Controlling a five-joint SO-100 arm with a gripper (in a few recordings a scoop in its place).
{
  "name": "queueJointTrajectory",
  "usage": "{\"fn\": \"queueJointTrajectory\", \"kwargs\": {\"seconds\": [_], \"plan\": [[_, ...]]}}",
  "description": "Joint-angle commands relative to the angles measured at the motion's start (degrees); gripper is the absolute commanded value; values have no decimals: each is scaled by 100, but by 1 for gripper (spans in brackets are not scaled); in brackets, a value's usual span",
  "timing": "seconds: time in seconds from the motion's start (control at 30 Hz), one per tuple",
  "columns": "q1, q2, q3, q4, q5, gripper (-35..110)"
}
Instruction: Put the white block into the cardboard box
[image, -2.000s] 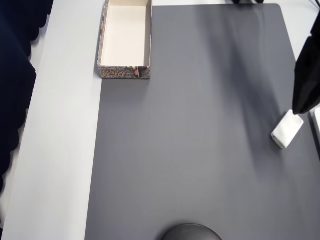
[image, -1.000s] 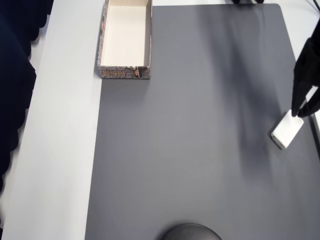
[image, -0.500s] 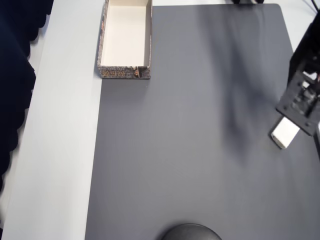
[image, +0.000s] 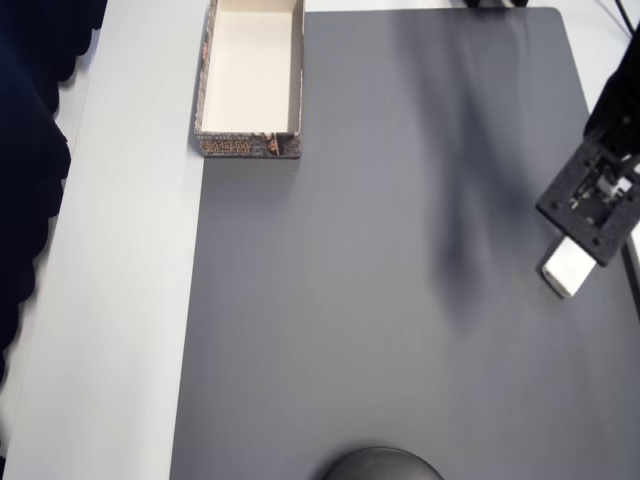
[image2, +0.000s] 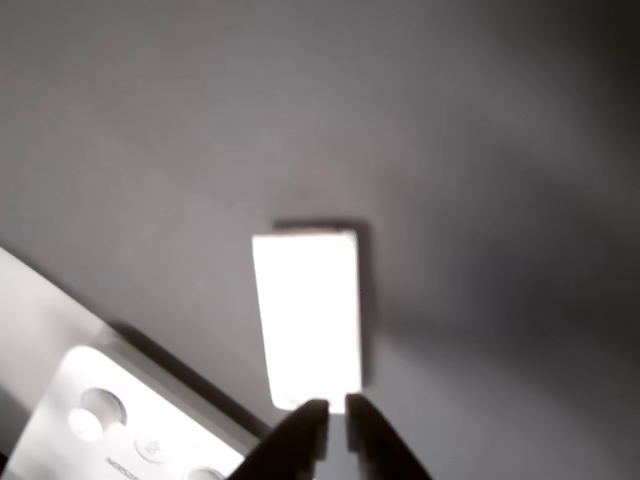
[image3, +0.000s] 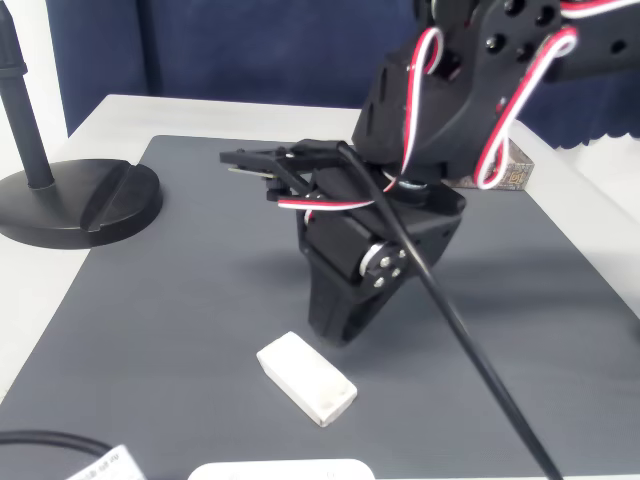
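The white block (image: 568, 270) lies flat on the dark grey mat near its right edge in the overhead view. My gripper (image: 592, 208) hangs over its upper end and hides part of it. In the wrist view the block (image2: 308, 315) sits just beyond my gripper (image2: 335, 408), whose two dark tips stand almost together with nothing between them. The fixed view has the gripper (image3: 337, 332) pointing down just behind the block (image3: 306, 376), a little above the mat. The cardboard box (image: 250, 80), cream inside with speckled walls, stands far off at the mat's top left corner.
A white device with buttons (image2: 110, 430) lies off the mat close beside the block, also at the fixed view's bottom edge (image3: 280, 470). A black round stand base (image3: 80, 195) rests at the mat's edge. The mat (image: 380, 300) lies bare between block and box.
My arm has swung in from the right edge and turned downwards over the block's upper end. The block and the box have stayed where they were.
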Motion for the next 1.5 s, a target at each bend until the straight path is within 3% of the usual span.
{"fn": "queueJointTrajectory", "kwargs": {"seconds": [0.0, 1.47], "plan": [[97, 237, -387, -141, -44, -2], [62, -360, -976, -185, -132, -2]]}}
